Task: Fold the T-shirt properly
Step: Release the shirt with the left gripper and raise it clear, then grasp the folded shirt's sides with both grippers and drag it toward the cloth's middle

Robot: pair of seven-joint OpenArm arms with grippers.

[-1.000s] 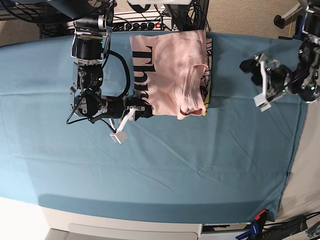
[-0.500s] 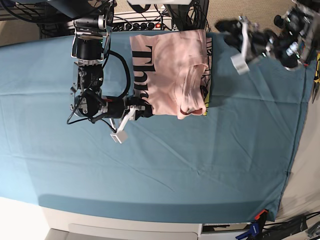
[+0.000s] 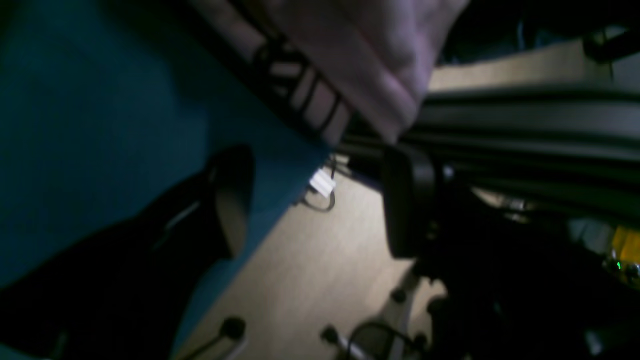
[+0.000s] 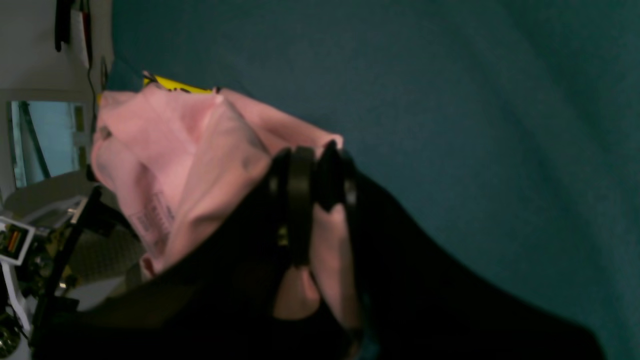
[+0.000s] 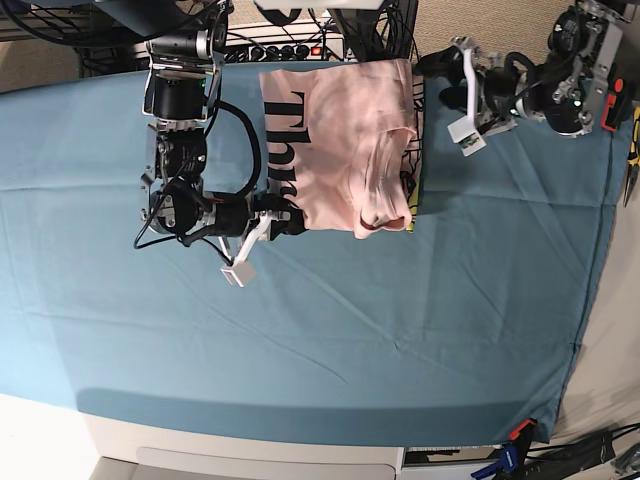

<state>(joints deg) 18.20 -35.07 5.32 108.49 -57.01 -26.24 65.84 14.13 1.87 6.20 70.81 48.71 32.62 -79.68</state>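
The pale pink T-shirt point(image 5: 345, 140) lies folded at the back middle of the teal tablecloth point(image 5: 350, 330), with black lettering along its left side. My right gripper point(image 5: 285, 218) is shut on the shirt's near left corner; in the right wrist view the pads point(image 4: 300, 200) pinch pink fabric point(image 4: 170, 160). My left gripper point(image 5: 440, 80) is open and hovers just right of the shirt's far right corner, not touching it. In the left wrist view its fingers point(image 3: 235, 200) stand wide apart below the shirt's edge point(image 3: 360, 60), with floor between them.
A yellow item point(image 5: 412, 215) peeks out under the shirt's right edge. Cables and a power strip point(image 5: 300, 45) run behind the table's back edge. The cloth's right edge point(image 5: 590, 300) drops off near the left arm. Floor point(image 3: 310, 280) shows beyond the back edge.
My left arm swung from the table's right side up to the back edge, then moved left toward the shirt's far right corner. The right arm and the shirt have not moved.
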